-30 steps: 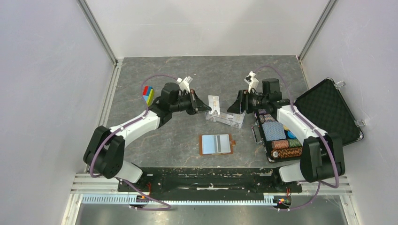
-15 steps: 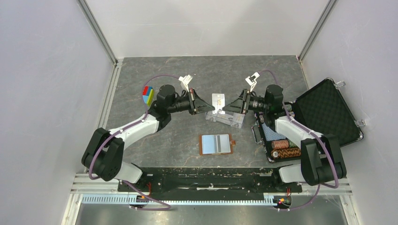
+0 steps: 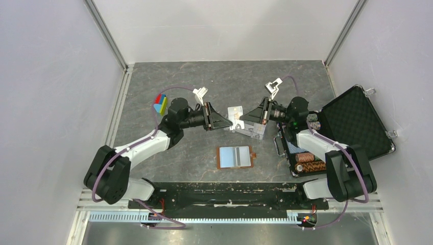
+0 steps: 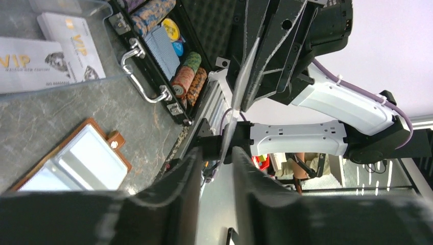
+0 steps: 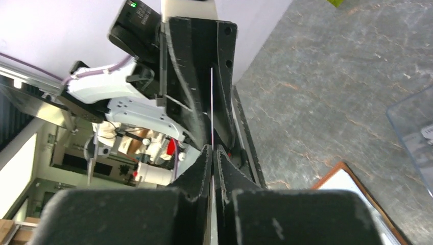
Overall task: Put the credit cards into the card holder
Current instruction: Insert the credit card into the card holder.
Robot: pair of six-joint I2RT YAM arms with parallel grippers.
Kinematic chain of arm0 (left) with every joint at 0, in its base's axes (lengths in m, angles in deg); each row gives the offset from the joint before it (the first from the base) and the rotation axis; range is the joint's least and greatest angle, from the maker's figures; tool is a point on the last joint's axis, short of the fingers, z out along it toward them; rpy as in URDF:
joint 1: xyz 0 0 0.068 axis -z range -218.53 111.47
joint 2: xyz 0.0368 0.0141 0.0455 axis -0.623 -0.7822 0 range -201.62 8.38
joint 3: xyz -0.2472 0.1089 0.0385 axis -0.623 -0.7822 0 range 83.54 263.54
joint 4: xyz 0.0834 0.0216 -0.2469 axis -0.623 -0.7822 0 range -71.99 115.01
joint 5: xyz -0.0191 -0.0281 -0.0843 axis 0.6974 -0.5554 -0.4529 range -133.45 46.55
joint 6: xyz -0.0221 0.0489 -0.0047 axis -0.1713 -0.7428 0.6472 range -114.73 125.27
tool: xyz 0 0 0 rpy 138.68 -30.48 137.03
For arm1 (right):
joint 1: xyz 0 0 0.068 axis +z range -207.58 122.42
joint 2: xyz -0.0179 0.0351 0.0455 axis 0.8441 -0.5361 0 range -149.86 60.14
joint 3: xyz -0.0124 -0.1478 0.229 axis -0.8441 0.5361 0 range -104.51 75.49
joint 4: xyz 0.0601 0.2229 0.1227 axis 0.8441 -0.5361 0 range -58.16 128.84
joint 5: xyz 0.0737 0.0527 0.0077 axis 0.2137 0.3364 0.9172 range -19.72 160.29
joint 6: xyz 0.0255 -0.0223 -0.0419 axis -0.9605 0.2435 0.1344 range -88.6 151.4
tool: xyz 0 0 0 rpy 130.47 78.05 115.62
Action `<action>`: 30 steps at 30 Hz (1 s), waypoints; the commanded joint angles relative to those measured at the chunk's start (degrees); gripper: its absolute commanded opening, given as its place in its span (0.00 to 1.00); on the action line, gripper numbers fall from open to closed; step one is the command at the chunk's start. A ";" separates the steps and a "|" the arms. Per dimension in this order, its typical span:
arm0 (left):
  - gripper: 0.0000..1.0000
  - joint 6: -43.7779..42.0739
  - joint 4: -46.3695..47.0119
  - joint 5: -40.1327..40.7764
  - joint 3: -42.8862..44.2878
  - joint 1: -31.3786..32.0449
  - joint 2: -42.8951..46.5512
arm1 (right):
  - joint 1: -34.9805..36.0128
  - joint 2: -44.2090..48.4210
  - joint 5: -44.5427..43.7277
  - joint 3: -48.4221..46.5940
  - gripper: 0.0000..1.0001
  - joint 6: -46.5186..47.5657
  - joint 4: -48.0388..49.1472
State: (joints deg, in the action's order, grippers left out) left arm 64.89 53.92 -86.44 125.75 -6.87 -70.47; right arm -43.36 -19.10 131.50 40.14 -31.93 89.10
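Note:
A pale credit card [image 3: 235, 112] hangs edge-up in the air between the two grippers, above the clear tray. My right gripper [image 3: 246, 118] is shut on its right end; in the right wrist view the thin card edge [image 5: 211, 102] runs out of the pinched jaws of the gripper [image 5: 212, 150]. My left gripper [image 3: 224, 122] faces it, open, jaws loosely either side of the card's other end [image 4: 231, 127]. The brown card holder [image 3: 219, 157] lies open and flat on the table nearer the arm bases, with pale panels showing inside. Two more cards marked VIP [image 4: 71, 43] lie in the tray.
The clear plastic tray [image 3: 254, 131] sits under the grippers. An open black foam-lined case [image 3: 357, 120] with poker chips [image 3: 309, 157] stands at the right. A small coloured block [image 3: 161, 103] lies behind the left arm. White walls enclose the table.
The right gripper has closed on the card's end. The left gripper's jaws have parted from a shut grip. Both arms shifted slightly, with the card still held up between them.

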 commanded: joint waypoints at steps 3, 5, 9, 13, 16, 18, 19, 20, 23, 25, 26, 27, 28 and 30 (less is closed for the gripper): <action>0.42 -3.48 -8.73 3.70 -2.05 0.43 4.55 | 0.46 3.75 -3.31 -2.08 0.00 20.67 -26.79; 0.42 -5.23 -13.00 5.71 -3.32 0.42 6.19 | 0.55 4.83 -7.63 -4.67 0.00 31.77 -42.56; 0.43 -6.79 -17.64 7.52 -7.32 0.42 9.23 | 0.59 6.77 -8.59 -0.77 0.00 34.91 -47.15; 0.40 -8.60 -25.18 10.69 -10.85 0.50 10.86 | 0.84 7.70 -9.57 4.42 0.00 34.70 -47.57; 0.36 -7.45 -26.12 12.57 -14.75 0.56 11.02 | 1.77 7.06 -10.26 5.94 0.00 35.40 -48.64; 0.32 -6.10 -26.14 13.70 -16.51 0.68 10.26 | 2.65 6.34 -11.09 6.53 0.00 35.37 -48.89; 0.30 -5.64 -25.81 14.15 -17.16 0.86 9.59 | 3.32 6.06 -11.62 6.82 0.00 35.14 -48.78; 0.29 -5.48 -25.66 14.53 -17.42 1.13 8.63 | 3.97 5.74 -12.45 7.08 0.00 35.13 -48.69; 0.25 -5.68 -25.65 15.34 -17.21 2.14 5.53 | 5.30 5.25 -14.36 8.51 0.00 32.71 -46.07; 0.22 -5.60 -25.21 15.88 -17.04 2.82 3.24 | 6.09 4.94 -15.84 9.67 0.00 31.25 -44.16; 0.20 -5.56 -24.98 16.07 -16.87 3.09 1.89 | 6.40 4.81 -16.63 10.05 0.00 30.99 -43.82; 0.18 -5.56 -24.72 16.25 -16.74 3.38 0.68 | 6.71 4.48 -17.44 10.48 0.00 30.88 -43.56; 0.15 -5.48 -24.52 16.41 -16.54 3.67 -0.32 | 6.89 4.07 -17.92 10.94 0.00 30.59 -42.73; 0.10 -5.64 -24.44 16.48 -16.00 3.87 -2.66 | 7.32 3.49 -18.35 12.06 0.00 29.70 -40.55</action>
State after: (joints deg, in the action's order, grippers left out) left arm 59.82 28.04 -71.79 108.31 -3.71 -70.10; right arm -36.89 -14.53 116.20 50.35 -0.44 43.09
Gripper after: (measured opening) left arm 0.129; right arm 0.006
